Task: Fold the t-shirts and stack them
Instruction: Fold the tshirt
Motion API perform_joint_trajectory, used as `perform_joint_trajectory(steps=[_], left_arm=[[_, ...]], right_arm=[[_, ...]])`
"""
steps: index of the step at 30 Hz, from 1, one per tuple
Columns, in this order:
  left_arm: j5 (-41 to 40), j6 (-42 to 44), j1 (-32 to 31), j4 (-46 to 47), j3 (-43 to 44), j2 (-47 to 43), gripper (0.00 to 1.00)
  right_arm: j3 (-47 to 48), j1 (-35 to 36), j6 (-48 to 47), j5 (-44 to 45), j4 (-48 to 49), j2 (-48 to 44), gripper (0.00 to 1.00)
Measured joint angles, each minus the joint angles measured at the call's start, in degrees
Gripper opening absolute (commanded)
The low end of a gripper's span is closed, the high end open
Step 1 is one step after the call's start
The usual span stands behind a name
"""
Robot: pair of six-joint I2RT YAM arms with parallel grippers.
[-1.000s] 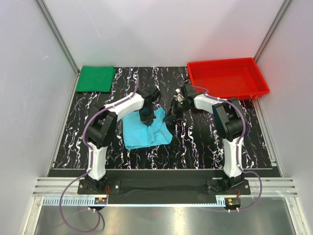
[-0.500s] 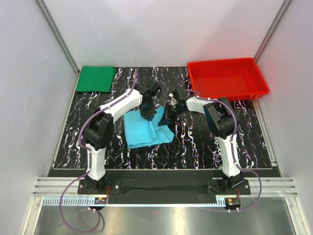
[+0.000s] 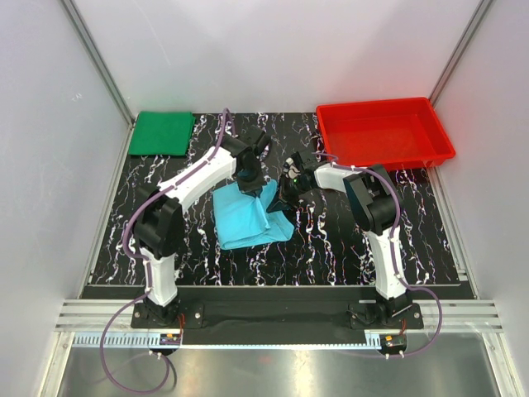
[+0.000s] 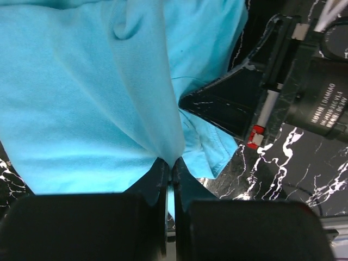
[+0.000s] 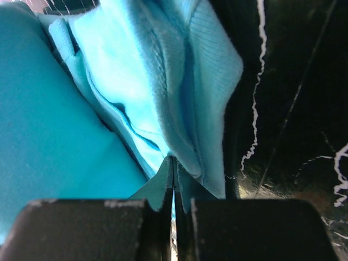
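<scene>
In the top view, the upper edge of the blue shirt [image 3: 248,222] is being covered at centre frame by the left gripper [image 3: 251,187] and right gripper [image 3: 284,193]. In both wrist views, the shirt is being cut off by the top and left edges, and the pinched cloth is being hidden between pressed-together jaws.

Right pincer [image 5: 173,179] nipping cyan-blue cloth

Its two dark fingertips are pressed together on a bunched fold of the cyan-blue t-shirt [image 5: 65,136]. Ribbed, layered edges rise above the grip, and the black, white-veined surface [image 5: 293,109] shows beside the cloth.
</scene>
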Motion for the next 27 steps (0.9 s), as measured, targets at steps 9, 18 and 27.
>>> perform_joint_trajectory(steps=[9,18,27], left_arm=[[1.5,-0.3,-1.2,0.1,2.6,0.7,0.00],[3.0,-0.3,-2.0,1.1,3.4,3.3,0.00],[5.1,-0.2,-2.1,3.5,3.4,5.9,0.00]], right_arm=[[0.0,0.0,0.2,0.0,0.0,0.0,0.00],[-0.1,0.0,0.4,0.0,0.2,0.0,0.00],[-0.2,0.0,0.4,-0.1,0.4,0.0,0.00]])
